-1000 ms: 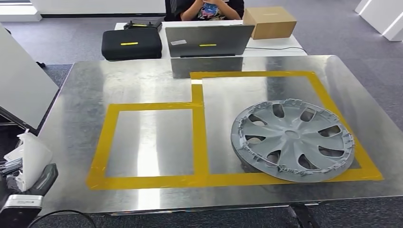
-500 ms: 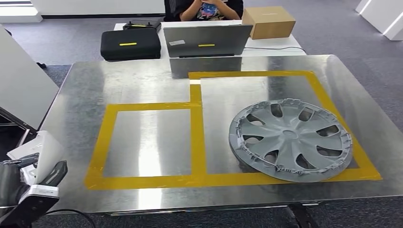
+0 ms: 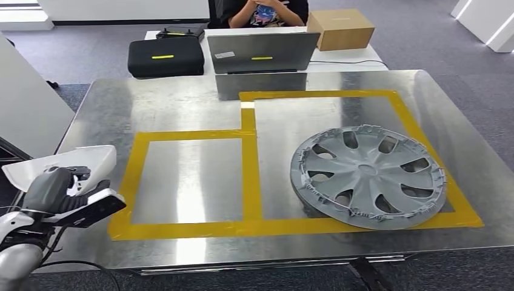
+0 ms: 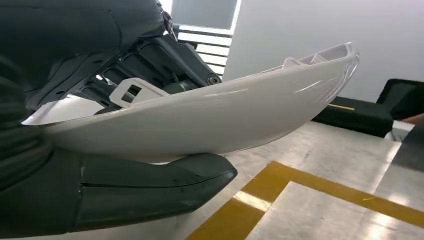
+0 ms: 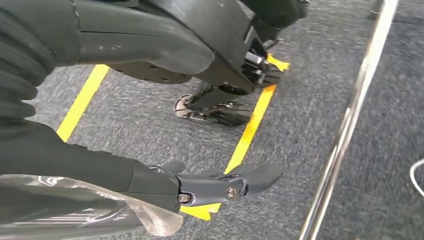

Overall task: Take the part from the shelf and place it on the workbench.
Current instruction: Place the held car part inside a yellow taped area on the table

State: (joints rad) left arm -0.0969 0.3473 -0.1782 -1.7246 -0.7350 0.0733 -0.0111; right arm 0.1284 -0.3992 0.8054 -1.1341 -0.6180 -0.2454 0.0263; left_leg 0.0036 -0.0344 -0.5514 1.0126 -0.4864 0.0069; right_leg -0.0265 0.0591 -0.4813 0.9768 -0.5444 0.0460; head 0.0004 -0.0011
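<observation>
Since half a second ago my left hand is coming up and in over the workbench at about 8 o'clock, carrying the white part above the bench's near-left edge, just outside the yellow tape frame. Inside the frame's right-hand box I am seeing a grey wheel cover lying tilted, its near rim overlapping the tape; the left box is holding nothing. At 12 o'clock, past the bench, a person is sitting, cut off by the picture's edge. From the left wrist, the thumb is pressing under the part and dark fingers are clamping over it. My right hand is hanging over carpet, fingers apart, gripping nothing.
</observation>
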